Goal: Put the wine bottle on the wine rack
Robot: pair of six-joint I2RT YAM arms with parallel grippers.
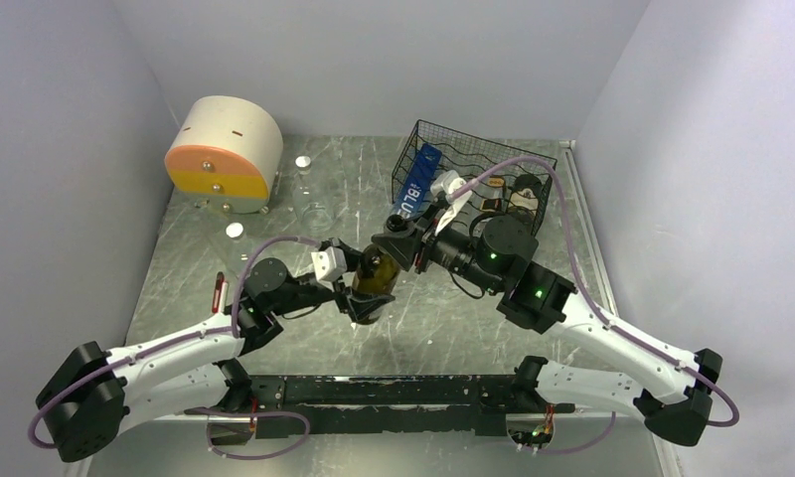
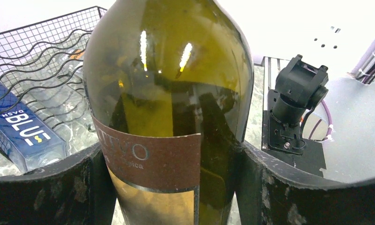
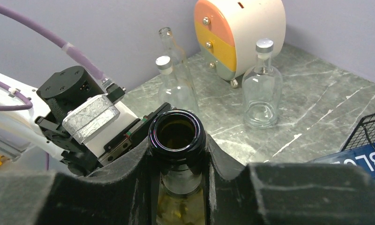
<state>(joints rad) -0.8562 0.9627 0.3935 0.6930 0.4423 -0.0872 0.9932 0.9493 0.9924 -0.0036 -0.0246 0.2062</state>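
Round cream drawer unit (image 1: 225,154) with orange and yellow fronts is sitting at the far left of the grey marbled table (image 1: 190,273). Three clear glass bottles are standing near it: squat capped bottle (image 3: 262,89), slimmer capped bottle (image 3: 175,89), tall uncapped bottle (image 3: 168,44). Blue DASH BLUE box (image 1: 416,184) is lying at the back, near the middle

Bottle (image 2: 171,79): glossy olive glass; label (image 2: 153,161) matt, paper. Rack (image 2: 35,51), upper left: thin black wire. Table (image 3: 317,103): smooth marbled grey. Pads (image 2: 40,192): matt, scuffed, possibly rubber.
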